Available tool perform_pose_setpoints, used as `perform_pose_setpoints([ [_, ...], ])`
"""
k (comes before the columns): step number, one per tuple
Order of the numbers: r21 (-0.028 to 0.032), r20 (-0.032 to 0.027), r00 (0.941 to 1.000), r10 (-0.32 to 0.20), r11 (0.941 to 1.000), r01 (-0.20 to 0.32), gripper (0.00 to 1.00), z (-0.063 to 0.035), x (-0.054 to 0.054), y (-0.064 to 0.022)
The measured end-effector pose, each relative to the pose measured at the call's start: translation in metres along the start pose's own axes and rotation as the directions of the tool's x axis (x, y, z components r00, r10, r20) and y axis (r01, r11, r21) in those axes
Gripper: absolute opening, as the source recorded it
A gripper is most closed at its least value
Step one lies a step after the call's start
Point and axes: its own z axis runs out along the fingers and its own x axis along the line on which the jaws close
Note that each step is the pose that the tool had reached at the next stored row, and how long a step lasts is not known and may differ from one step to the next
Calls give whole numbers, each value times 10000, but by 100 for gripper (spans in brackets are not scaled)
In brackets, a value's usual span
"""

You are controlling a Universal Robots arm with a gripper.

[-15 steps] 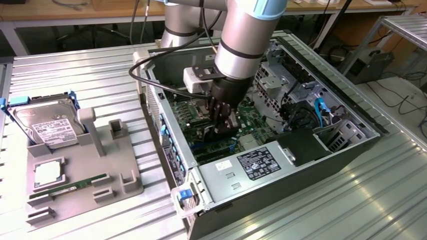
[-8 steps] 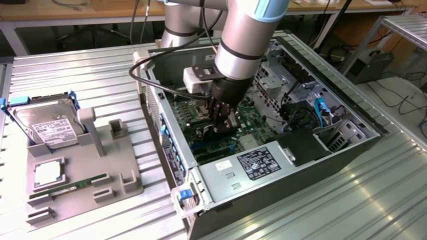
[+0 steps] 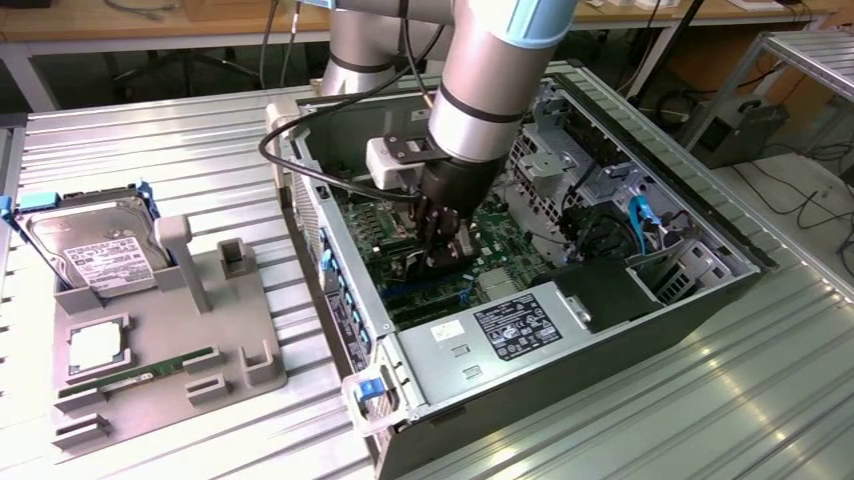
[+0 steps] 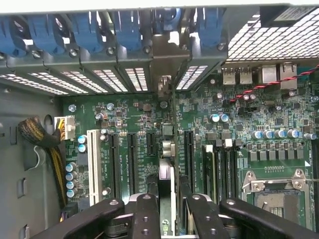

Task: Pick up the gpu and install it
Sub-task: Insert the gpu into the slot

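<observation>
The gpu [image 4: 167, 149] shows edge-on in the wrist view as a thin dark card standing upright over the green motherboard [image 4: 124, 119]. Its silvery bracket [image 4: 166, 59] rests against the case's rear slot openings. My gripper [image 4: 169, 216] is shut on the card's near end, one black finger [image 4: 146, 214] on each side. In the exterior view my gripper [image 3: 447, 255] reaches down inside the open computer case [image 3: 694, 230], close above the motherboard, and the card between the fingers is mostly hidden there.
Blue slot latches [image 4: 89, 30] line the case's rear wall. A CPU socket [image 4: 279, 194], the power supply [image 3: 514, 330] and cables [image 3: 641, 225] crowd the case. Outside, a grey holder [image 3: 200, 330] carries a hard drive [image 3: 94, 250], a processor [image 3: 100, 345] and a memory stick [image 3: 140, 372].
</observation>
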Motion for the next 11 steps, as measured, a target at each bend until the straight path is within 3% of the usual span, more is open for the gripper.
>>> perform_pose_setpoints([
  [6,0,9,10000,0,10000,0,26,42,0,-4],
  [11,-1,60,10000,-6,10000,6,26,45,-5,-4],
])
